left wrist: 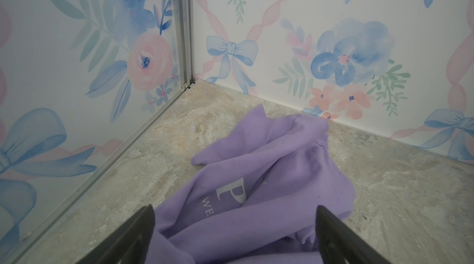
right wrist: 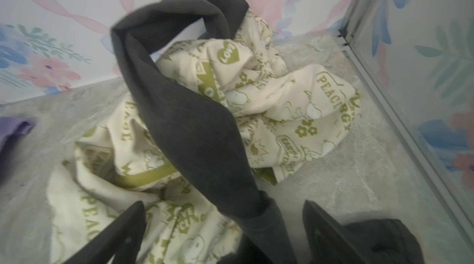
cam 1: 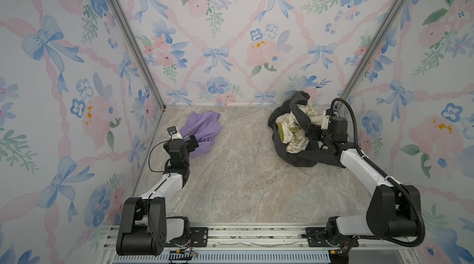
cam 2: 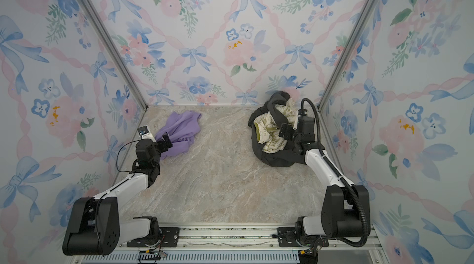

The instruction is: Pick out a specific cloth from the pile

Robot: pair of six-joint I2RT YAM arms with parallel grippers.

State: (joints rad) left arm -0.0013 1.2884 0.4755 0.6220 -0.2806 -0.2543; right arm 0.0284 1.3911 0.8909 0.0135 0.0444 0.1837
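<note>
The lavender cloth (cam 1: 205, 126) (cam 2: 182, 128) lies crumpled by itself on the table at the far left, near the back wall. My left gripper (cam 1: 192, 142) (cam 2: 166, 142) hangs over its near end, open. In the left wrist view the cloth (left wrist: 269, 173) spreads between and beyond the wide-apart fingers of the left gripper (left wrist: 234, 210). The pile (cam 1: 295, 144) (cam 2: 272, 139) sits at the far right: a cream printed garment (right wrist: 282, 101) wrapped in a black-grey one (right wrist: 192, 126). My right gripper (cam 1: 311, 131) (cam 2: 286, 130) (right wrist: 223, 205) stands open over it, with a black fold between its fingers.
Floral walls close the table in on three sides, with aluminium corner posts (cam 1: 133, 44) (cam 1: 372, 49) at the back. The pile leans against the back wall near the right post. A metal rail (cam 1: 256, 234) carrying both arm bases runs along the front edge.
</note>
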